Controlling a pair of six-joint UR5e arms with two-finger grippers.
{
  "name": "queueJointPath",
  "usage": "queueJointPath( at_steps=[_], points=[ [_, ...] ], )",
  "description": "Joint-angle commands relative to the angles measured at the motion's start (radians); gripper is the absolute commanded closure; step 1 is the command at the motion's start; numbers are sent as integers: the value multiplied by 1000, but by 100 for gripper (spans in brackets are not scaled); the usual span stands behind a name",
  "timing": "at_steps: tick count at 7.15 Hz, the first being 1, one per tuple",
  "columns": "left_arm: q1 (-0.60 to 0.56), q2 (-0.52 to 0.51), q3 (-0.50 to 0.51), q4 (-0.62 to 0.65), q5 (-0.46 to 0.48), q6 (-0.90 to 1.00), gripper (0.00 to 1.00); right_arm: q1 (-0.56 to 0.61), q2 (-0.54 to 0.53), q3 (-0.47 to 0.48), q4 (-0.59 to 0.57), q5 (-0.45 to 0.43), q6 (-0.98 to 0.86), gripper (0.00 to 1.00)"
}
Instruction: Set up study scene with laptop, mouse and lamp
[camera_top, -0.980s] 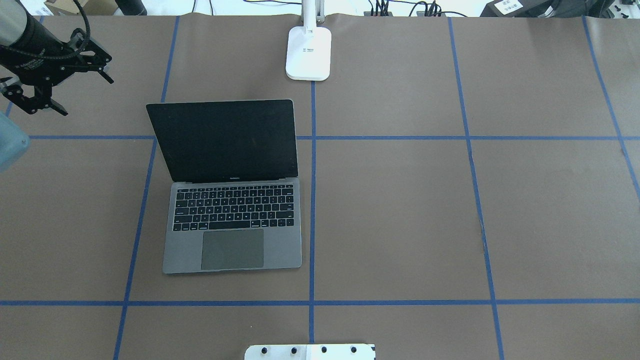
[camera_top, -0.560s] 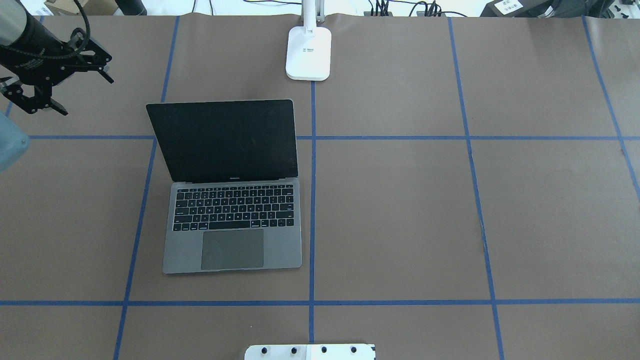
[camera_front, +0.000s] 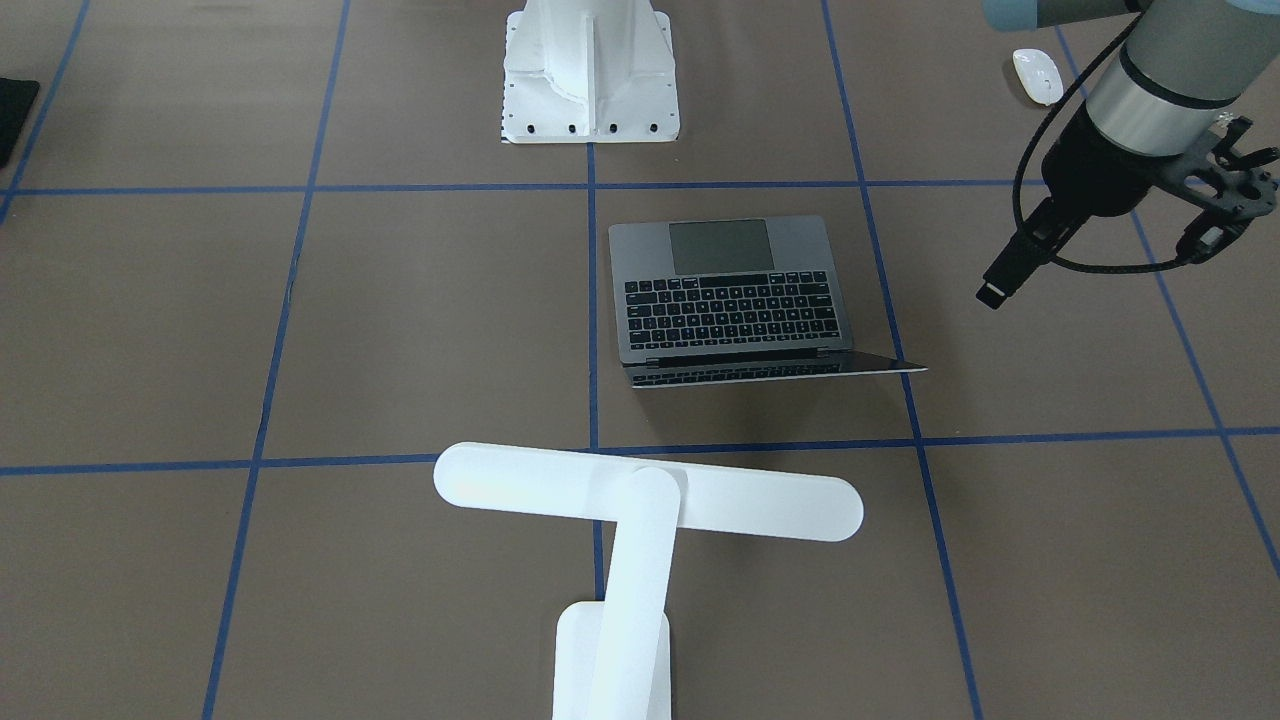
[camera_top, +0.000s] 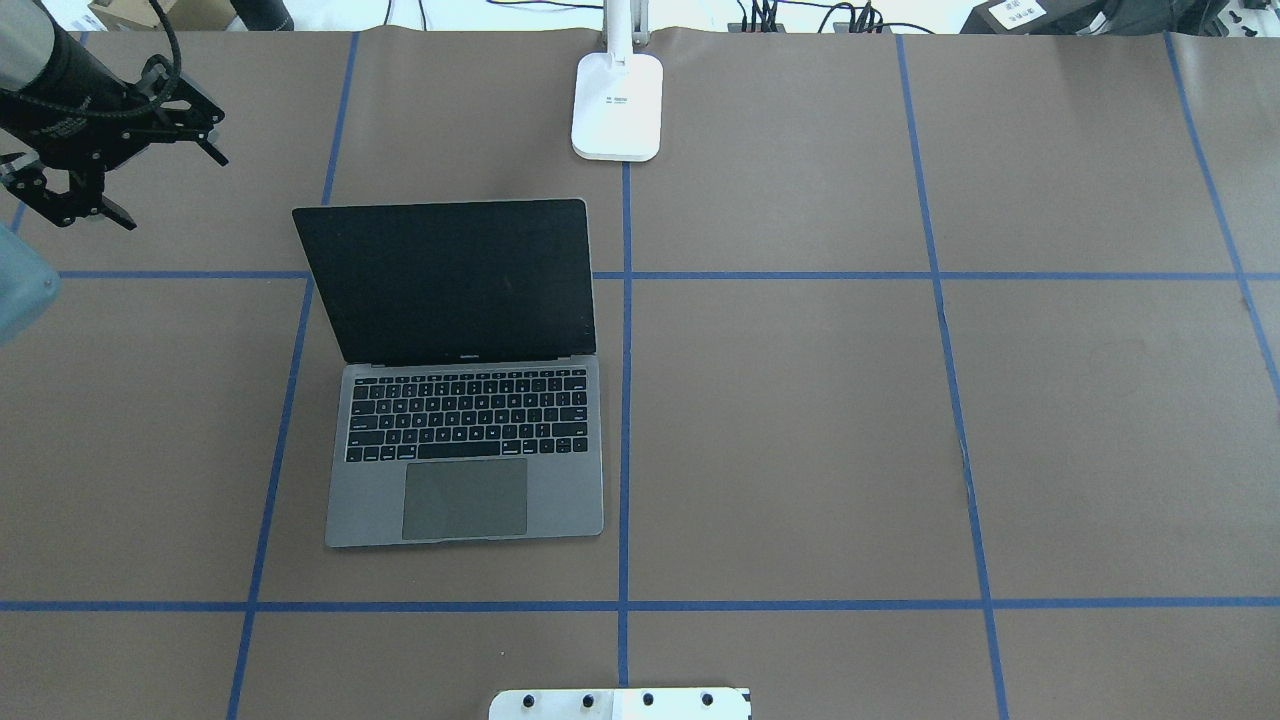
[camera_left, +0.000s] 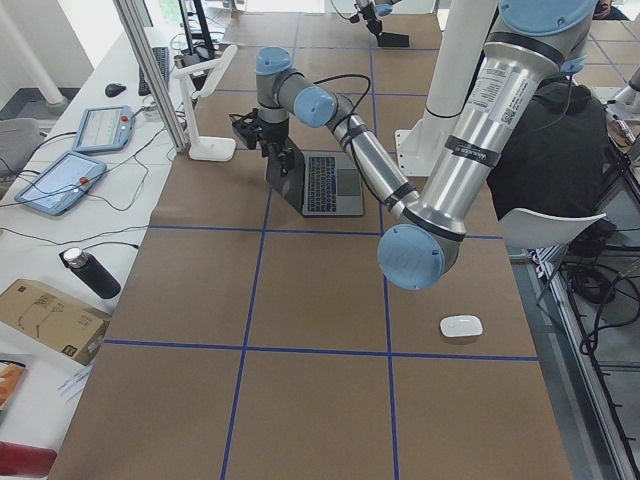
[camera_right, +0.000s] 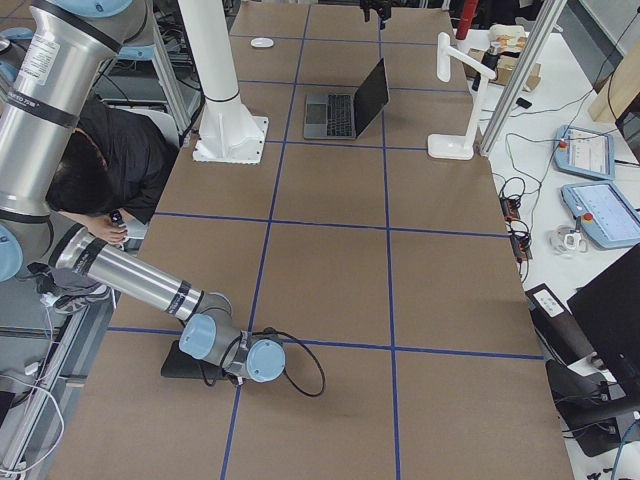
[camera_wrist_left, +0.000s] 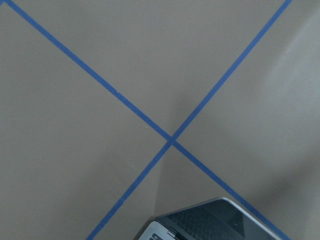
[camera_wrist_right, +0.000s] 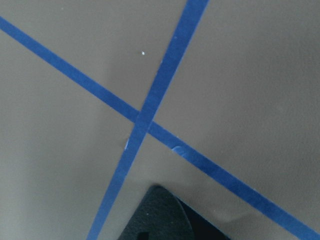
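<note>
The laptop (camera_top: 465, 450) stands open on the table left of centre, screen dark; it also shows in the front view (camera_front: 730, 290) and at the bottom of the left wrist view (camera_wrist_left: 215, 222). The lamp stands at the far middle edge, with its base (camera_top: 617, 105) in the overhead view and its bar head (camera_front: 650, 495) in the front view. The mouse (camera_front: 1038, 75) lies near the robot's side on the left end, also in the left side view (camera_left: 461, 326). My left gripper (camera_top: 170, 190) is open and empty, raised beyond the laptop's far left corner. My right gripper (camera_right: 250, 360) is low at the right end; I cannot tell its state.
A black square mat (camera_right: 180, 362) lies beside my right gripper, and its corner shows in the right wrist view (camera_wrist_right: 160, 215). The white bolted pedestal (camera_front: 590, 70) stands at the robot's side, middle. A person (camera_right: 100, 170) sits by it. Blue tape lines grid the brown table (camera_top: 800, 420).
</note>
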Motion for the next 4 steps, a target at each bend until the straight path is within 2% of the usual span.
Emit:
queueJointPath(
  at_steps=[1,2,3,4],
  points=[
    [1,1,-1,0,11,0,0,3,-9,15,2,0,-10,100],
    [1,1,1,0,11,0,0,9,-12,38,0,21,-11,100],
    [1,3,1,0,11,0,0,7,-34,99,-17,76,-10,100],
    [1,3,2,0,11,0,0,9,-39,172,-81,87,-10,100]
  ],
)
